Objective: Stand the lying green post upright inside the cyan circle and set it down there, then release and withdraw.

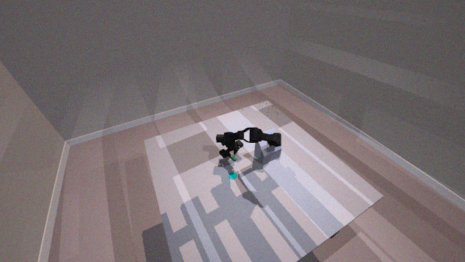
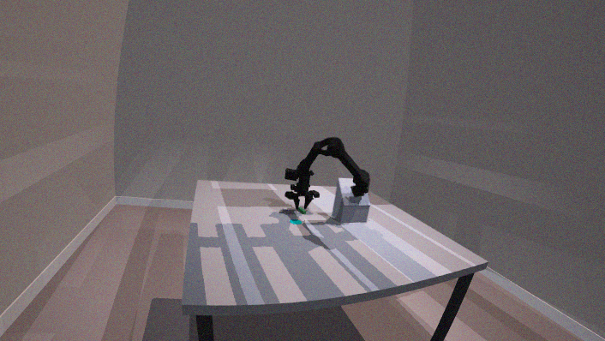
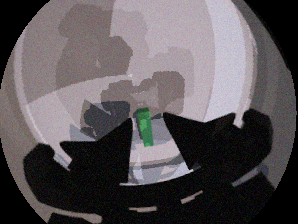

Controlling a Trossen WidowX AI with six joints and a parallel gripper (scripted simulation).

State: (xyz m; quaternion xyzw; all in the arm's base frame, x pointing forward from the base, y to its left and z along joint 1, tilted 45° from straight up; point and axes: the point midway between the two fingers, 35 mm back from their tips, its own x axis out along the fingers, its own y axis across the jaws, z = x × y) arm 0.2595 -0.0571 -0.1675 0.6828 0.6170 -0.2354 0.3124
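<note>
Arm: bending over the table [image 2: 274,301], its gripper [image 1: 231,153] [image 2: 302,209] [image 3: 148,117] pointing down near frame centre in the exterior view | Tool: standing partly open, a gap showing either side of the post in the wrist view | Green post [image 1: 233,158] [image 2: 302,211] [image 3: 145,127]: lying between the fingertips, mid-frame | Cyan circle [image 1: 232,176] [image 2: 296,222]: showing below the post in the top view

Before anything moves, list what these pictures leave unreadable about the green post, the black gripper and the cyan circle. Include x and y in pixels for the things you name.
- Whether the black gripper's [image 1: 233,155] [image 2: 302,209] [image 3: 149,119] fingertips touch the small green post [image 1: 233,158] [image 2: 302,211] [image 3: 145,127]: too small in the exterior view.
- The post's exact cross-section: grainy and small in every view.
- The flat cyan circle [image 1: 232,176] [image 2: 296,222] from the wrist: not visible in that view.
</note>
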